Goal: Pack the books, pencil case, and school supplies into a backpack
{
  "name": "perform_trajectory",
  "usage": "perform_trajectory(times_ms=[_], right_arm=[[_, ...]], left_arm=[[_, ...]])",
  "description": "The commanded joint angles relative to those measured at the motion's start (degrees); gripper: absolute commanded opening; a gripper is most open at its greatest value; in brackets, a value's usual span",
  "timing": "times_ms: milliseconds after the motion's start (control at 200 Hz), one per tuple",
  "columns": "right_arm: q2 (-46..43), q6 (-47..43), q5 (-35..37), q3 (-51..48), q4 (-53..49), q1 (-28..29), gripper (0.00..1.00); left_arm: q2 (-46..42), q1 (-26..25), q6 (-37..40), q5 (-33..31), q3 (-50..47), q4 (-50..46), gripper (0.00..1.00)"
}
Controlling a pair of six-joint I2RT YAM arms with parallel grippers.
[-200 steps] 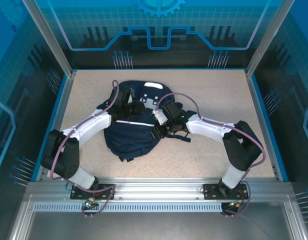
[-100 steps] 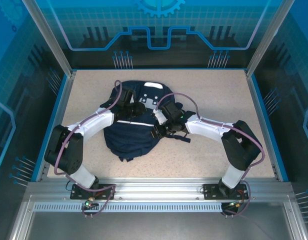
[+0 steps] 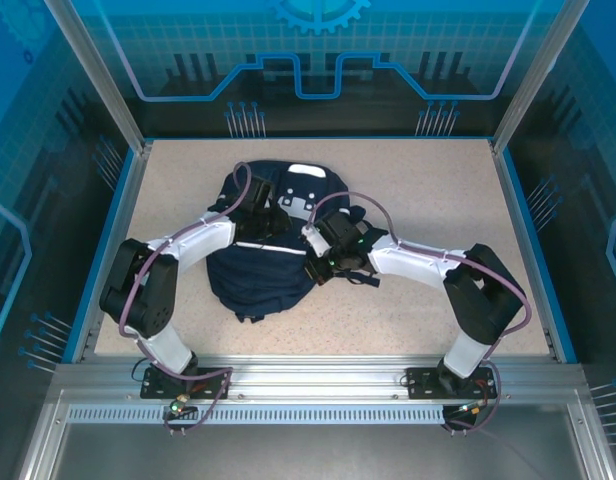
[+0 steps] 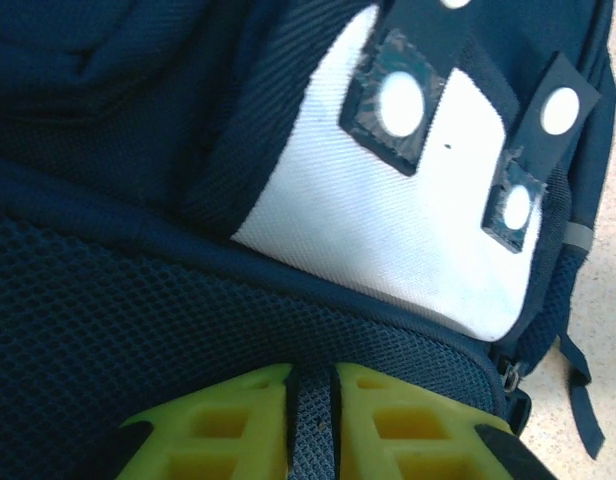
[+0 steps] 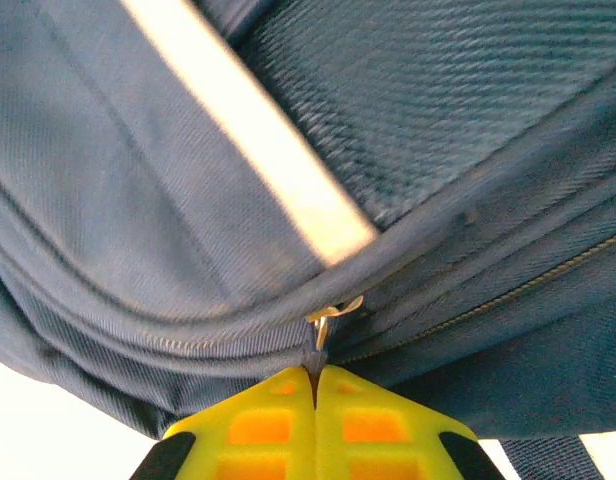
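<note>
Pinching backpack mesh with left pincer; right pincer, close-up, seemingly clamps the zipper pull.

Speckled beige tabletop, blue-rimmed; blue glass walls; aluminium rail front.

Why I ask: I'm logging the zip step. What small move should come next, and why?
Probably draw the right gripper along the zipper track: its jaws are shut on the zipper pull, while the left gripper pinches the backpack at its mesh, bracing it.
</note>
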Motion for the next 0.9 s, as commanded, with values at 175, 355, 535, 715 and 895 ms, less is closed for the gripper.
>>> perform_trajectory(times_ms=[175, 355, 535, 715, 895], right_arm=[[-3.6, -3.3, -0.9, -4.9, 2.7, 4.1, 0.00], [-3.6, -1.3, -8.4, -4.1, 6.6, 5.9, 0.00], [-5.5, 4.0, -7.8, -6.2, 9.4, 2.7, 0.09], [-12.4, 10.2, -9.3, -13.1, 12.9, -4.2, 0.40], [-17.2, 17.7, -9.9, -14.7, 12.5, -9.7, 0.62]], left_arm=[[3.6, -0.2, -2.9, -4.1, 0.9, -1.3, 0.12], [3.8, -0.3, -4.5, -3.3, 0.4, 0.8, 0.11], [-1.2, -0.2, -4.5, -2.1, 0.4, 0.3, 0.18], [-9.3, -0.1, -2.8, -2.8, -0.3, -3.6, 0.39], [-17.1, -1.3, -1.6, -3.1, -3.3, -7.7, 0.52]])
